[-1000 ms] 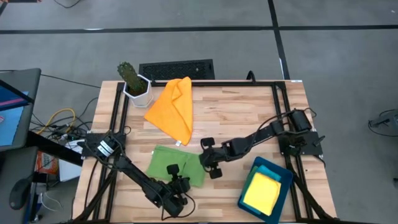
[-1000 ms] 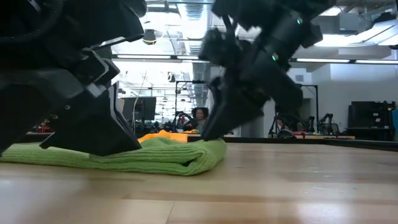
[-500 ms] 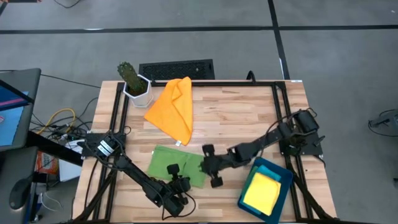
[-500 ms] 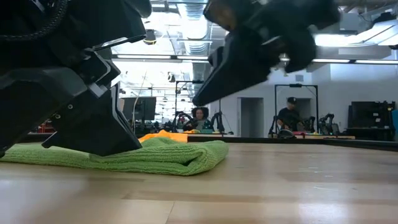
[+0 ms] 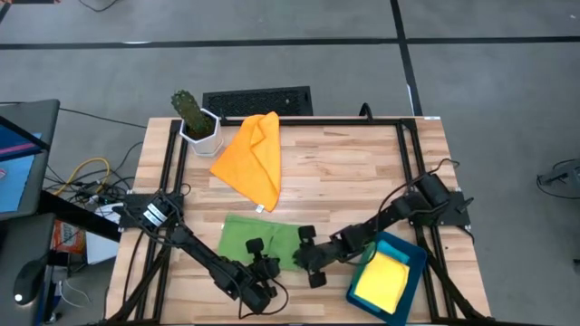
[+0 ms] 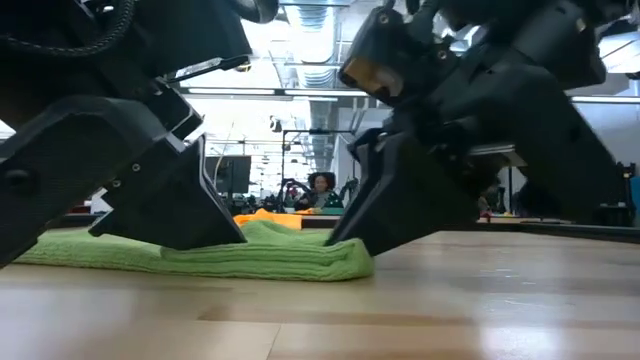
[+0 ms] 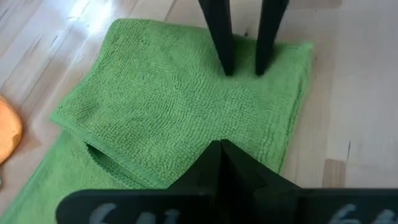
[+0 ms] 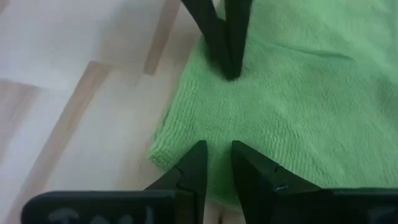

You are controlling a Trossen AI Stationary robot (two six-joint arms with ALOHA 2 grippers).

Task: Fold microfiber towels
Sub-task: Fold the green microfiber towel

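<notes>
Pressing down on the folded green towel (image 5: pixel 256 241) were both grippers, near the table's (image 5: pixel 344 172) front edge. Left gripper (image 5: pixel 256 256) sat on the towel's front edge, its fingers together, tips closed to a point on the cloth with nothing visibly pinched between them. Right gripper (image 5: pixel 307 254) stood at the towel's right edge, fingers (image 8: pixel 194 165) a narrow slit apart, tips on the cloth just inside the edge; couldn't tell whether any fabric was caught. Green towel lay flat, folded in layers, lower layer poking out on one side. Orange towel (image 5: pixel 253 156) lay crumpled at the back of the table, beside a potted cactus (image 5: pixel 193 114). Yellow towel (image 5: pixel 382 279) sat folded in the teal tray (image 5: pixel 416 257) at front right.
</notes>
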